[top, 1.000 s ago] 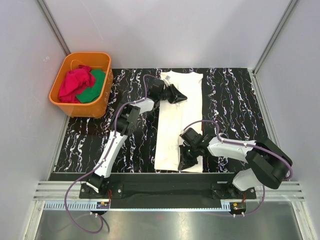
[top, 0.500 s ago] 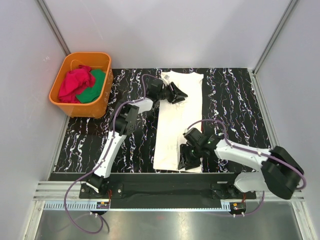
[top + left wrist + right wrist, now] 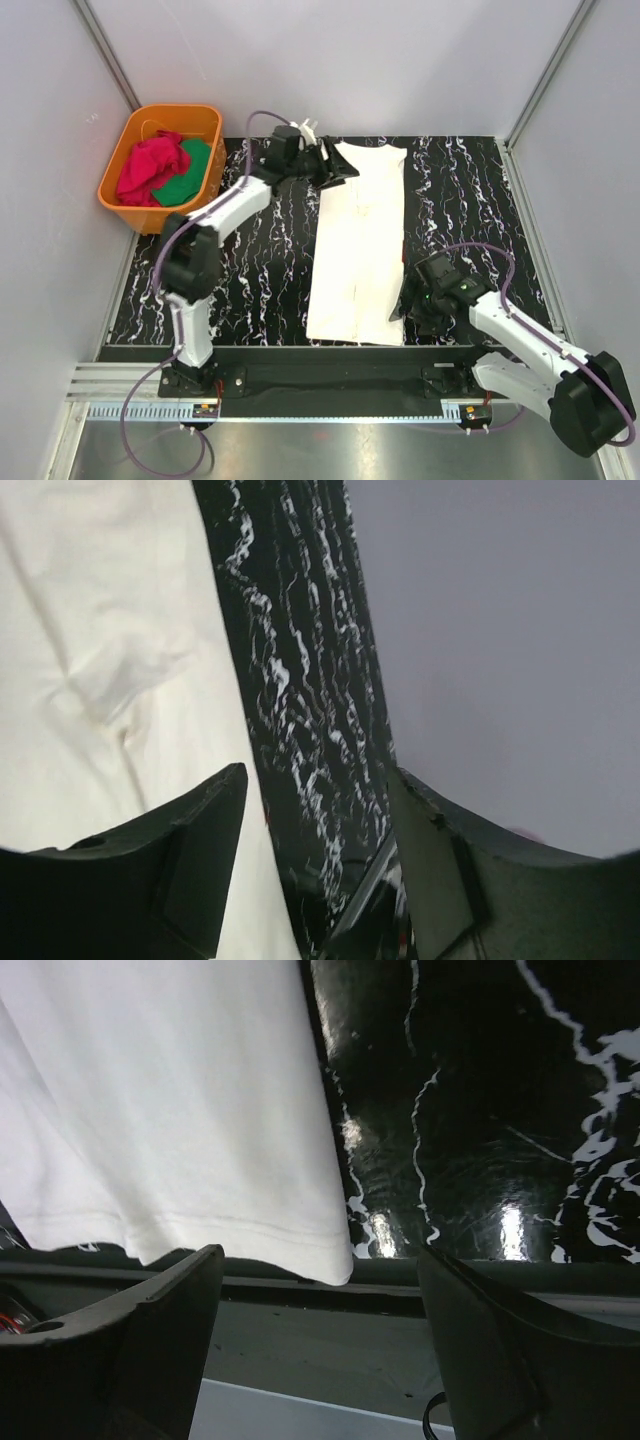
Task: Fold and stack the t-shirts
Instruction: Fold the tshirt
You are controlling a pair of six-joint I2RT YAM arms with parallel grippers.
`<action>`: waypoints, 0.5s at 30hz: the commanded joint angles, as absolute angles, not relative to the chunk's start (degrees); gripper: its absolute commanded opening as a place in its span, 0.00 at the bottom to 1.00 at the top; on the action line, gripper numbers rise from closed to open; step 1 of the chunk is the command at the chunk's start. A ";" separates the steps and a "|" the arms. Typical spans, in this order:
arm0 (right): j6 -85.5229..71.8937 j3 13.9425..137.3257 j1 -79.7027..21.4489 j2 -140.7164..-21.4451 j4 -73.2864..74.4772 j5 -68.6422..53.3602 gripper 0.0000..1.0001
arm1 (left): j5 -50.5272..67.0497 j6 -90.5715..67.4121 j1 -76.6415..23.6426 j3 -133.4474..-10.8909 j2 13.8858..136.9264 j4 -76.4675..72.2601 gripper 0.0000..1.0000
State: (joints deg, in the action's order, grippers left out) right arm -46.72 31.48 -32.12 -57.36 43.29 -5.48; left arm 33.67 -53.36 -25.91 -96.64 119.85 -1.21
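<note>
Cream-white t-shirt [image 3: 360, 240] lies mid-table [image 3: 260, 270], sides folded in to a narrow strip; long axis runs 12 to 6 o'clock, hem at 6, neck end at 12, slight lean toward 1. Judged part done: lengthwise folds in, crosswise fold not yet made. Red t-shirt [image 3: 150, 165] bunched in orange tub [image 3: 170, 218] at 10 o'clock beside green cloth [image 3: 190, 180], unfolded, nothing stacked. Left gripper [image 3: 335, 168] at the strip's 11 o'clock corner, jaws apart, holding nothing. Right gripper [image 3: 405, 308] at the 5 o'clock corner, jaws spread, empty
</note>
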 commanded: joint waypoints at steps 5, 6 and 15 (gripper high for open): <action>-51.93 24.38 -26.37 -54.84 35.35 -9.84 0.85 | 16.96 -34.54 -25.75 -64.16 93.01 19.61 0.73; -52.73 23.04 -26.19 -55.02 31.94 -11.06 0.84 | 17.40 -34.80 -25.75 -60.94 90.12 18.56 0.73; -50.98 19.95 -26.02 -56.95 26.45 -13.01 0.63 | 14.86 -38.14 -32.95 -40.61 83.50 13.18 0.64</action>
